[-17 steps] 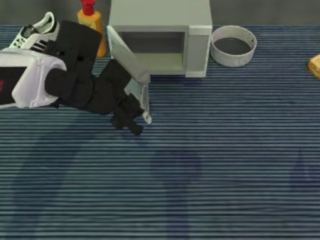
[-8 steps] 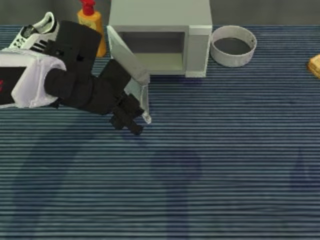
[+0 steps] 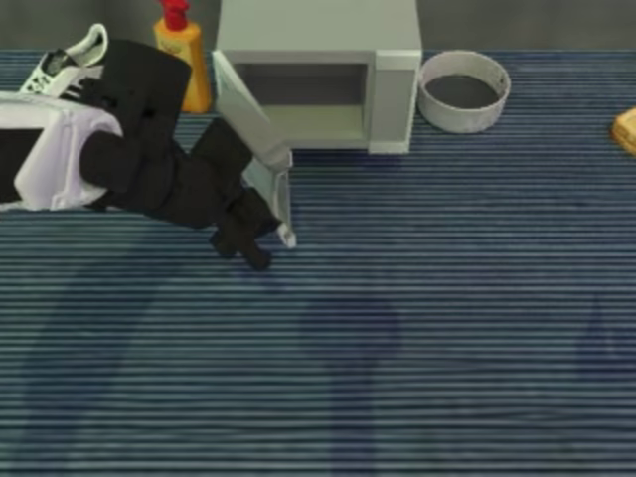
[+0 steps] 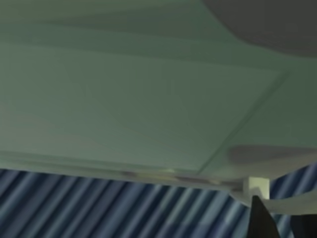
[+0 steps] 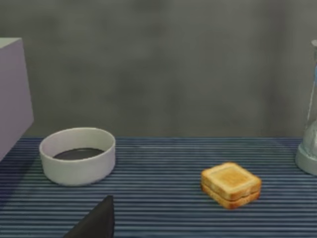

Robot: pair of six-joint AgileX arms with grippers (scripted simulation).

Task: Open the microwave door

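Note:
The grey microwave [image 3: 328, 30] stands at the back centre of the table. Its microwave door [image 3: 248, 114] is swung out toward the front left, leaving the cavity showing. My left gripper [image 3: 260, 238] is at the door's free edge, shut on the vertical bar handle [image 3: 285, 214]. The left wrist view is filled by the pale door panel [image 4: 124, 99], with the handle [image 4: 292, 204] beside one dark fingertip [image 4: 260, 220]. My right arm is out of the top view; only a dark part of the right gripper [image 5: 96, 223] shows in its wrist view.
A grey ring-shaped bowl [image 3: 463, 89] sits right of the microwave, also in the right wrist view [image 5: 78, 156]. Toast [image 3: 626, 129] lies at the right edge. A yellow bottle [image 3: 184, 50] and a sneaker [image 3: 65, 65] stand at the back left.
The left gripper has moved a little to the left with the handle, and the door has swung slightly wider open.

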